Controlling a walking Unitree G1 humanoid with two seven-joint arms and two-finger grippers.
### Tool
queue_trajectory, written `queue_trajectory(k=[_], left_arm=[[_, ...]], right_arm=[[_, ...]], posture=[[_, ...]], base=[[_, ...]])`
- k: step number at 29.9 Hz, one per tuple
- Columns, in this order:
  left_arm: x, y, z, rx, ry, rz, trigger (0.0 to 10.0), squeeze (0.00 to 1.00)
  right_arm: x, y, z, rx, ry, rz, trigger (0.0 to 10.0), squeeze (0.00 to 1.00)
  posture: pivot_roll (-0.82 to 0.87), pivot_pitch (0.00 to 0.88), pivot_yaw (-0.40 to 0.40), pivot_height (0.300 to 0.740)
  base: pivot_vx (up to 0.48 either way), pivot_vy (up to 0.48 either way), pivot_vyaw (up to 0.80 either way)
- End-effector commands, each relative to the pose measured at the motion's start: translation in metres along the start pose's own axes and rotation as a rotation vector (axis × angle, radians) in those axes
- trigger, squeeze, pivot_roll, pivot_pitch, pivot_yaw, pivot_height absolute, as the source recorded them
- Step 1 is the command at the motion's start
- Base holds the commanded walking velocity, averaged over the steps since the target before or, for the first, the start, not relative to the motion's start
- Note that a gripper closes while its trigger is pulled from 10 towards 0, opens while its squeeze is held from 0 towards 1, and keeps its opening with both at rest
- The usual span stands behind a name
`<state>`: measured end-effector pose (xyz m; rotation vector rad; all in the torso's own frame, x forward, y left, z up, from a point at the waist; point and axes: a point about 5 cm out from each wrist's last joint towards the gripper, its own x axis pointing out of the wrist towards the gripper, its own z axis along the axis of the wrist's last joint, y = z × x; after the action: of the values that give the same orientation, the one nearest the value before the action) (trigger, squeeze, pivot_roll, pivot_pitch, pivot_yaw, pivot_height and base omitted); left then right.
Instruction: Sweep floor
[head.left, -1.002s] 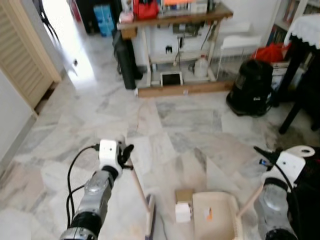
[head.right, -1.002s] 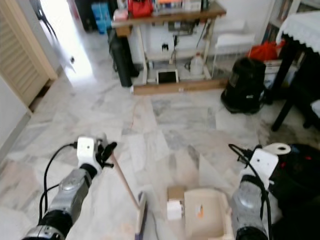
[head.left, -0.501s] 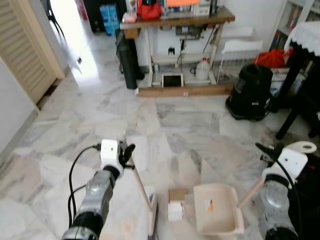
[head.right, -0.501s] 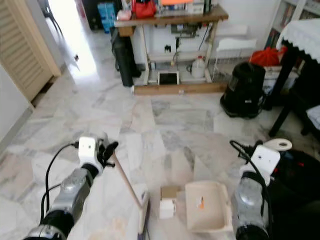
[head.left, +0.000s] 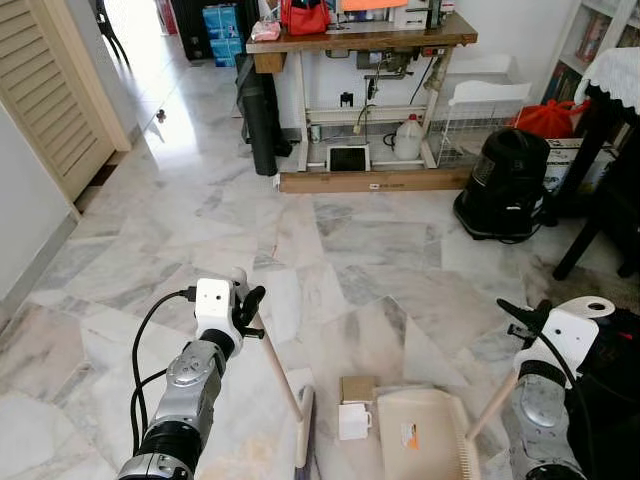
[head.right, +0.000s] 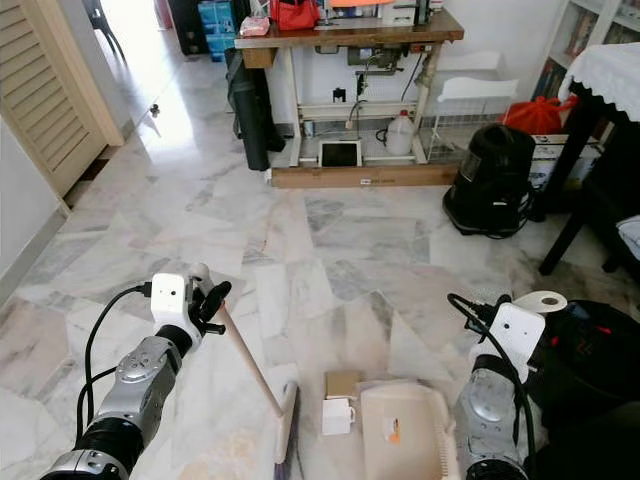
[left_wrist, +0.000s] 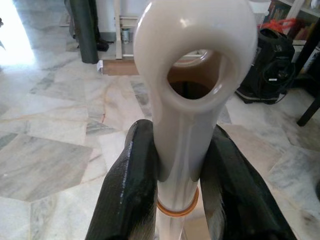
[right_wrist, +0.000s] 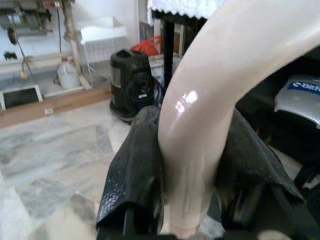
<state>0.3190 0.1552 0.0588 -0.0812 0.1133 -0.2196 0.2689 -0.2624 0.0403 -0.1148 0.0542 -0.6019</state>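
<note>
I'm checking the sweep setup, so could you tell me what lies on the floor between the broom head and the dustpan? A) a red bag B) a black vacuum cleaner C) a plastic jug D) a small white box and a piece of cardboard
D: the small white box and piece of cardboard lie between the broom head and dustpan.

A wide stretch of grey-veined marble floor (head.left: 330, 240) lay open through the middle of the frame. Across the top stood a wooden counter (head.left: 355, 40) with a black upright bag (head.left: 258, 125) beside its leg. A black round vacuum cleaner (head.left: 505, 185) blocked the right side, beside a dark table leg (head.left: 585, 215). At lower centre a small brown and white box (head.left: 354, 408) lay between the cream broom (head.left: 290, 395) and the beige dustpan (head.left: 420, 445).
</note>
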Motion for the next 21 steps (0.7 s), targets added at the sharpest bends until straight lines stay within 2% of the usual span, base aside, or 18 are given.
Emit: queue_trajectory(k=[1,21], left_arm=[[-0.003,0.005,-0.002,0.011,0.016,0.002,10.0,0.00],[-0.002,0.003,0.001,0.034,0.027,-0.054,10.0,0.00]], right_arm=[[-0.001,-0.001,-0.003,-0.022,0.010,0.006,10.0,0.00],[-0.006,0.009,-0.015,-0.045,0.077,0.010,10.0,0.00]], posture=[[-0.09,0.000,0.059,0.740],[-0.05,0.000,0.074,0.740]], base=[[0.000,0.000,0.00],[0.000,0.000,0.00]])
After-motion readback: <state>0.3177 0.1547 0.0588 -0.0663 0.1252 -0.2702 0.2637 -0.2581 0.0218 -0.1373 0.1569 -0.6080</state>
